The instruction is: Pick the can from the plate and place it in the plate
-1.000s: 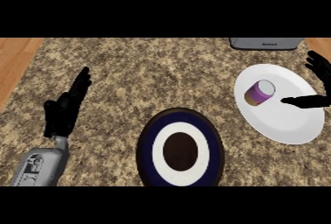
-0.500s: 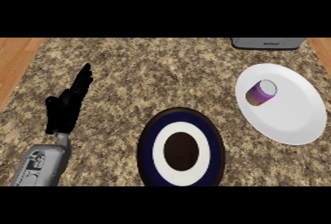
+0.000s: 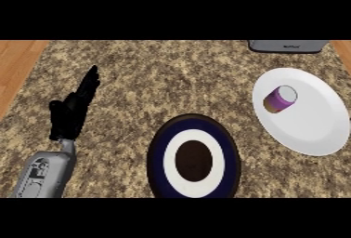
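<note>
One can [image 3: 281, 98] standing on white plate [image 3: 308, 125]. Two plates total; dark plate [image 3: 194, 160] left of white plate. Left hand [image 3: 72, 111] further left, fingers straight, holding nothing.

My counter [image 3: 171, 79] carries a white plate [image 3: 312, 130] near its right edge, a dark plate [image 3: 159, 162] at its front edge, and a grey appliance [image 3: 286, 45] at its back edge.
</note>
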`<move>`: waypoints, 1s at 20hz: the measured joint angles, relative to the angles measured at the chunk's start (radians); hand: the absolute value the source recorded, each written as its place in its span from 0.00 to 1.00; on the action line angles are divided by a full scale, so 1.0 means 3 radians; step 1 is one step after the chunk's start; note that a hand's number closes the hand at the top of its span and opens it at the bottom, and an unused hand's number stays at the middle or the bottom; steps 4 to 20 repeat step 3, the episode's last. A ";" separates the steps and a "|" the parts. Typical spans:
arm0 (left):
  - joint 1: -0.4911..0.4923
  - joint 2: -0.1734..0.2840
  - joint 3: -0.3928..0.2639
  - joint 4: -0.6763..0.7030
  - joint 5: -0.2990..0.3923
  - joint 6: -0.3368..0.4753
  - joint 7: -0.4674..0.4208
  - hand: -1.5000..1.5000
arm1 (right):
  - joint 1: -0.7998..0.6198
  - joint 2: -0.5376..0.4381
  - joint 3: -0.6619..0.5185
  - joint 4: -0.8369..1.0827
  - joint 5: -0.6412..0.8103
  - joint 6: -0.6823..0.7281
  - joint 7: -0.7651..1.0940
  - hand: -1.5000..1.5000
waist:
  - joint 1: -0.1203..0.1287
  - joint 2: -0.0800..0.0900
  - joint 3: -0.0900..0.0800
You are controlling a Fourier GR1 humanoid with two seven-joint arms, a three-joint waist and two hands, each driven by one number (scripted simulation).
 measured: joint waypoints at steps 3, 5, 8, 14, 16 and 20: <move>-0.0038 -0.0016 -0.0014 -0.0011 -0.0006 -0.0002 0.0033 0.50 | 0.0026 -0.0059 -0.0023 0.0016 -0.0017 0.0028 0.0020 0.00 | 0.0011 0.0004 0.0004; -0.0038 -0.0016 -0.0014 -0.0011 -0.0006 -0.0002 0.0033 0.50 | 0.0026 -0.0059 -0.0023 0.0016 -0.0017 0.0028 0.0020 0.00 | 0.0011 0.0004 0.0004; -0.0038 -0.0016 -0.0014 -0.0011 -0.0006 -0.0002 0.0033 0.50 | 0.0026 -0.0059 -0.0023 0.0016 -0.0017 0.0028 0.0020 0.00 | 0.0011 0.0004 0.0004; -0.0038 -0.0016 -0.0014 -0.0011 -0.0006 -0.0002 0.0033 0.50 | 0.0026 -0.0059 -0.0023 0.0016 -0.0017 0.0028 0.0020 0.00 | 0.0011 0.0004 0.0004; -0.0038 -0.0016 -0.0014 -0.0011 -0.0006 -0.0002 0.0033 0.50 | 0.0026 -0.0059 -0.0023 0.0016 -0.0017 0.0028 0.0020 0.00 | 0.0011 0.0004 0.0004; -0.0038 -0.0016 -0.0014 -0.0011 -0.0006 -0.0002 0.0033 0.50 | 0.0026 -0.0059 -0.0023 0.0016 -0.0017 0.0028 0.0020 0.00 | 0.0011 0.0004 0.0004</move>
